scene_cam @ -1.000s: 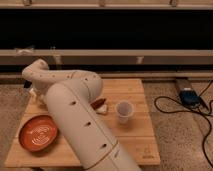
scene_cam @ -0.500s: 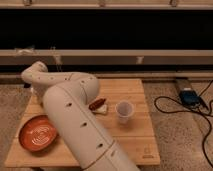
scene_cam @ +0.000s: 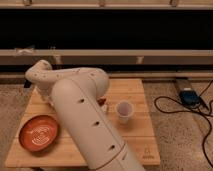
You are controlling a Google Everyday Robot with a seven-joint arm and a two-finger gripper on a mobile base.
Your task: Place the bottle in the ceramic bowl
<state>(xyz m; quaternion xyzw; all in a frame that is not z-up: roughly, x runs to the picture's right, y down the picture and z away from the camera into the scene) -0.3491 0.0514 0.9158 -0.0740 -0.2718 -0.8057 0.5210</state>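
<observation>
Arm (scene_cam: 85, 120) has shifted slightly right; ceramic bowl (scene_cam: 39, 132) unmoved, front-left on the wooden table (scene_cam: 135, 145). Gripper (scene_cam: 43, 95) at the table's back-left, mostly behind the arm: open or closed, cannot tell. Bottle hidden; axis unreadable.

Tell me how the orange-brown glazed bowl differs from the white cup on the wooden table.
The orange-brown glazed bowl is wide and shallow; the small white cup is narrow and taller-sided. The bowl has pale swirl lines inside; the cup is plain. The bowl sits front-left, the cup mid-right. Both stand upright on the wooden table. The gripper is hidden behind the white robot arm, toward the table's far left.
</observation>
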